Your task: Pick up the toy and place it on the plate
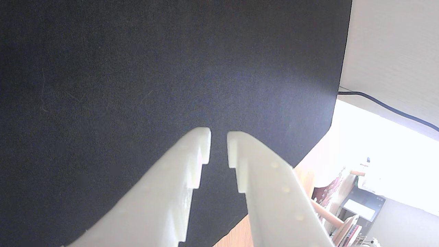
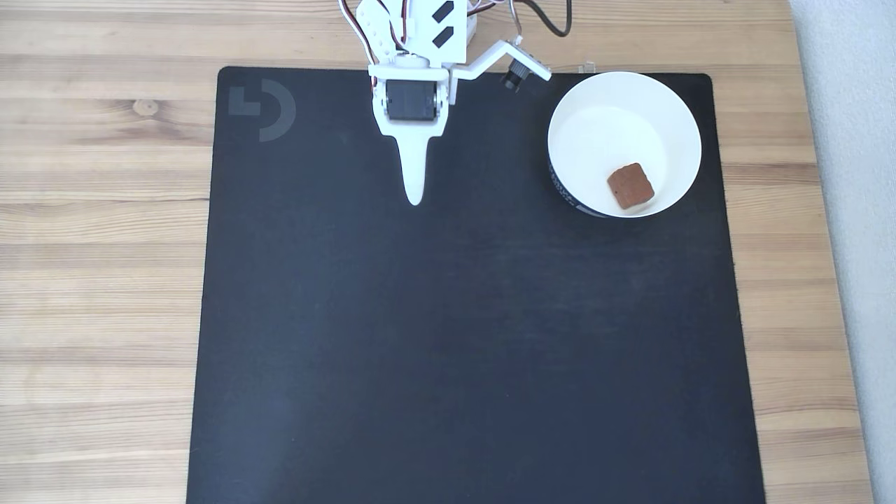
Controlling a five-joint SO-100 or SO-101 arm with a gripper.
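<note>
Faintly, a "D"-like logo marks the black mat

A light wooden worktop is carrying a black mat. In the wrist view, bright daylight is flooding in past a pale wall crossed by a dark cable.

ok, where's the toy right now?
In the fixed view the toy lies inside the plate, lower right of its floor, at the mat's upper right, well right of the hand.
</note>
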